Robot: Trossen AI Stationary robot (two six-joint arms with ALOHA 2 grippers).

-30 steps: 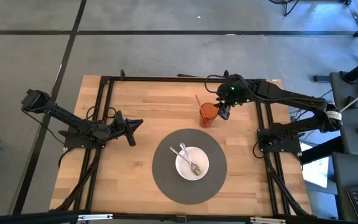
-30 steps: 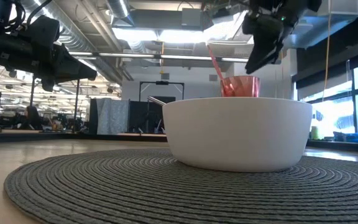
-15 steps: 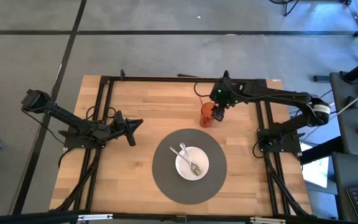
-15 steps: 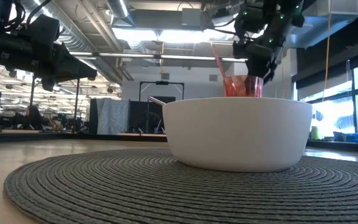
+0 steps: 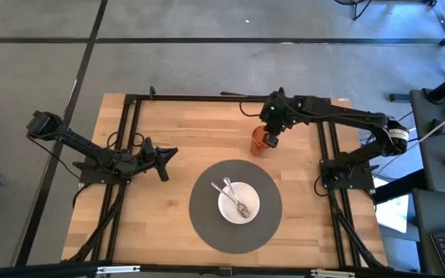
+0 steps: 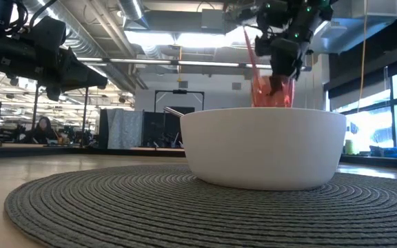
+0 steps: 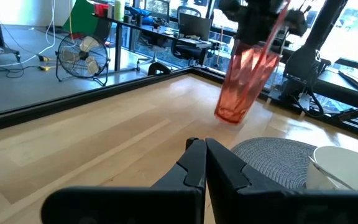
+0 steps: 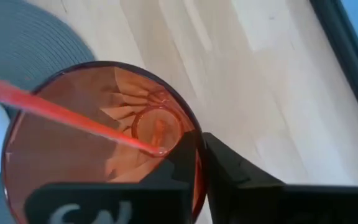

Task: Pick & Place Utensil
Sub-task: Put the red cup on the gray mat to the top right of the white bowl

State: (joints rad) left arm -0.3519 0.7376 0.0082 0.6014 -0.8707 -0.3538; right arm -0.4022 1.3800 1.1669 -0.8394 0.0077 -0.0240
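Right gripper (image 5: 268,140): we see jaws clamped on red cup (image 5: 259,140) rim, cup tilted.
Left gripper (image 5: 163,154): jaws together, well left of mat (image 5: 207,218).

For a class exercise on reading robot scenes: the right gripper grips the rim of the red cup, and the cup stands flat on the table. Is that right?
Not quite. The right gripper does grip the red cup by its rim, but the cup does not stand flat: the left wrist view shows it tilted and lifted off the table.

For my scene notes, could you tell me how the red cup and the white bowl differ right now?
The red cup is translucent, tilted and lifted, gripped at its rim by the right end effector; the white bowl is opaque and sits flat on the grey placemat. The cup holds a red straw-like utensil; the bowl holds metal cutlery.
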